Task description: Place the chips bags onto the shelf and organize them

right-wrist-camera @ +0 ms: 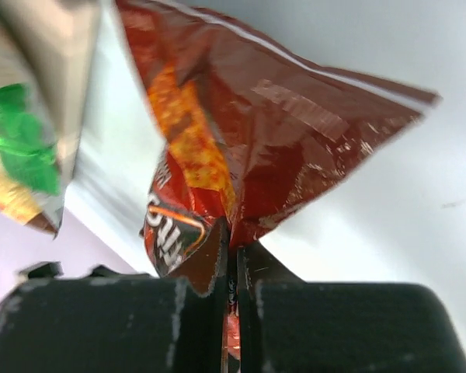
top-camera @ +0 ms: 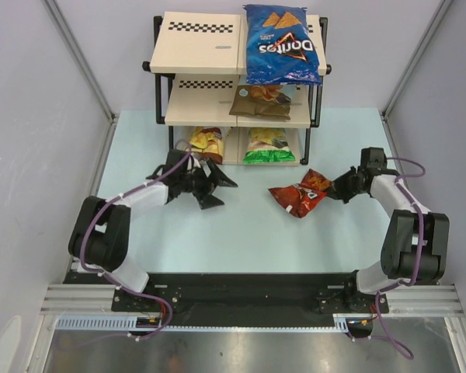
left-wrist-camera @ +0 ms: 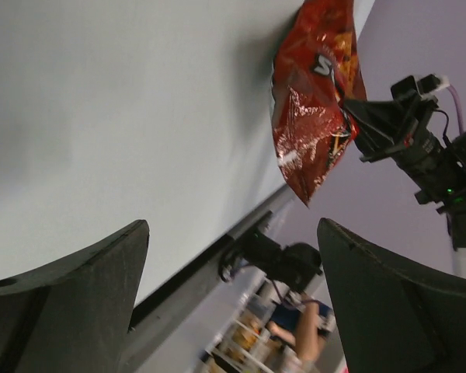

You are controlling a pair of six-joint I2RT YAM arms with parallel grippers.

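Red Doritos bag (top-camera: 297,196), held up off the table (top-camera: 248,233), is clamped at its right corner by the right gripper (top-camera: 334,186); left gripper (top-camera: 215,189) gapes well left.

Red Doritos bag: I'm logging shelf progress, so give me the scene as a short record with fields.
red Doritos bag: in front of the shelf, not yet on it
right gripper: jaws shut on its edge
left gripper: jaws open, empty
top tier: blue Doritos bag
middle tier: brown bag
bottom tier: small yellow bag left, green-white bag right
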